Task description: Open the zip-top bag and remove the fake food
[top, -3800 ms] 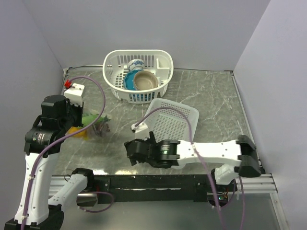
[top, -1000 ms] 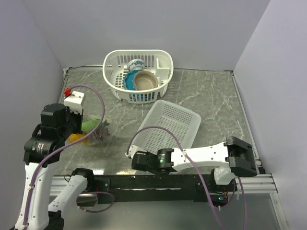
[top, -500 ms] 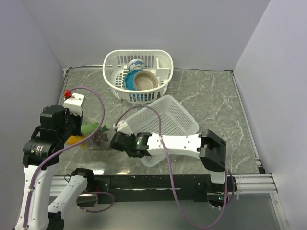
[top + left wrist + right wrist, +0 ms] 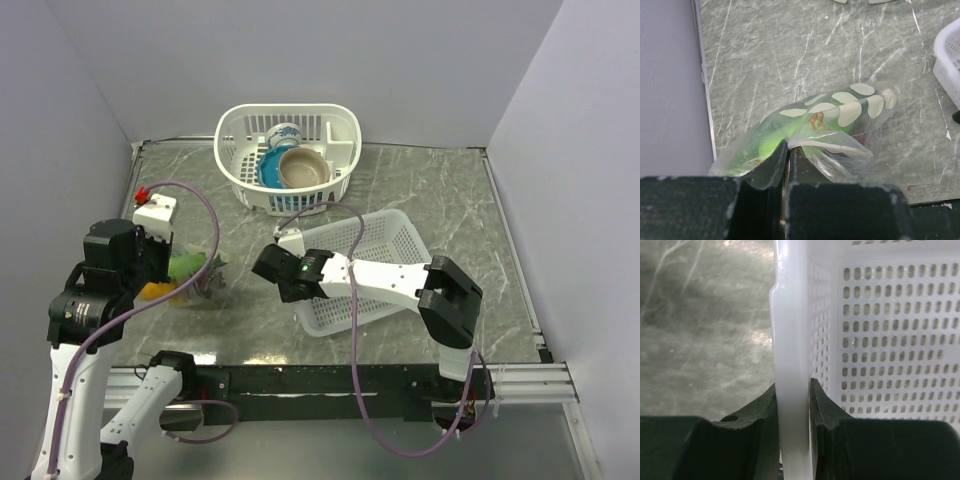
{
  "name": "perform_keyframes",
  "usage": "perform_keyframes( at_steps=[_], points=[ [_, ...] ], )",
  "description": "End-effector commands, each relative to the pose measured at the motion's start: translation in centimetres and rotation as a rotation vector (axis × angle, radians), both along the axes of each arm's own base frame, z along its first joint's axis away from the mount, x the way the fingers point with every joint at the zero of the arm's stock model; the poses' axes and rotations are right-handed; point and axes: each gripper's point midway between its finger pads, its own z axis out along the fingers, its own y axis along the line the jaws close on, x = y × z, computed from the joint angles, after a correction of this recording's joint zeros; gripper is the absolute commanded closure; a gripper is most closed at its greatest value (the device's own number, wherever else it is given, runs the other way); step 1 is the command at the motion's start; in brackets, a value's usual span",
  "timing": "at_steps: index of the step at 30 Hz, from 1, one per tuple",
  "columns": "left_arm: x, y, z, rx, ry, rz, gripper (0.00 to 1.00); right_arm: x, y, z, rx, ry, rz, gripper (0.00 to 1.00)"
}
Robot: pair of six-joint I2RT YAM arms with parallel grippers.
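The zip-top bag [image 4: 850,107], clear with pale oval dots, hangs at the left of the table, and my left gripper [image 4: 788,147] is shut on its whitish top edge. The fake food shows inside it: a green piece [image 4: 772,132], and in the top view a green [image 4: 186,265] and a yellow-orange [image 4: 155,291] piece. My right gripper [image 4: 792,384] is shut on the thick rim of the flat white mesh basket [image 4: 890,340]. In the top view the right gripper [image 4: 290,283] is at the basket's [image 4: 380,262] left end, a short way right of the bag [image 4: 200,275].
An oval white basket [image 4: 235,160] stands at the back with a brown bowl [image 4: 305,168] and a blue bowl [image 4: 270,172] in it. Grey walls close the left, back and right sides. A black rail runs along the near edge.
My right arm has carried the flat basket rightwards and back, away from the bag, and it now lies flatter. The left gripper and the bag have not moved.
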Motion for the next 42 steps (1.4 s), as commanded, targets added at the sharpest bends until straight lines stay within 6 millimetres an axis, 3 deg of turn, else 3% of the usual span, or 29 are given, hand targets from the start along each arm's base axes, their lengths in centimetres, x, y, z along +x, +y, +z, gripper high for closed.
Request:
perform_keyframes(
  at_steps=[1,2,3,5,6,10,15,21,24,28,31,35,38,42],
  points=[
    [0.5,-0.1,2.5,-0.002,-0.087,-0.009,0.99,-2.4,6.0,1.0,0.312,0.130,-0.054,0.85],
    [0.5,-0.1,2.5,-0.002,-0.088,-0.012,0.99,-2.2,6.4,1.5,0.321,0.116,-0.050,0.76],
    [0.5,-0.1,2.5,-0.002,-0.085,-0.014,0.99,-1.8,6.5,1.9,0.315,0.095,-0.037,0.52],
    [0.3,-0.3,2.3,-0.007,-0.077,-0.023,0.99,-0.9,6.9,4.2,0.340,0.039,-0.023,0.24],
    [0.3,-0.4,2.2,-0.008,-0.073,-0.027,0.99,-0.5,6.7,5.1,0.326,-0.001,0.010,0.02],
    [-0.1,-1.0,1.6,-0.006,-0.057,-0.075,0.97,0.3,7.0,11.4,0.391,-0.171,0.180,0.00],
    [-0.1,-2.2,0.8,-0.020,-0.029,-0.156,0.94,0.2,5.9,19.1,0.464,-0.465,0.436,0.00],
    [-0.9,-4.7,0.9,-0.056,-0.008,-0.315,0.88,-2.3,5.5,25.2,0.566,-0.747,0.711,0.00],
    [-0.9,-5.5,1.2,-0.064,0.009,-0.375,0.84,-3.6,5.8,26.8,0.599,-0.822,0.825,0.00],
    [-1.2,-7.6,1.1,-0.117,0.063,-0.497,0.71,-5.7,7.3,27.3,0.636,-0.801,0.969,0.00],
    [-0.7,-7.9,0.7,-0.132,0.088,-0.506,0.68,-6.5,8.3,26.3,0.621,-0.780,1.019,0.00],
    [-0.2,-7.8,-0.4,-0.133,0.099,-0.488,0.69,-5.6,8.8,22.9,0.525,-0.729,1.015,0.00],
    [-0.6,-7.6,-1.7,-0.116,0.131,-0.491,0.69,-6.0,8.1,20.7,0.478,-0.680,1.033,0.00],
    [-0.9,-6.3,-4.6,-0.048,0.161,-0.463,0.66,-9.5,6.5,18.3,0.453,-0.593,1.089,0.00]
  ],
)
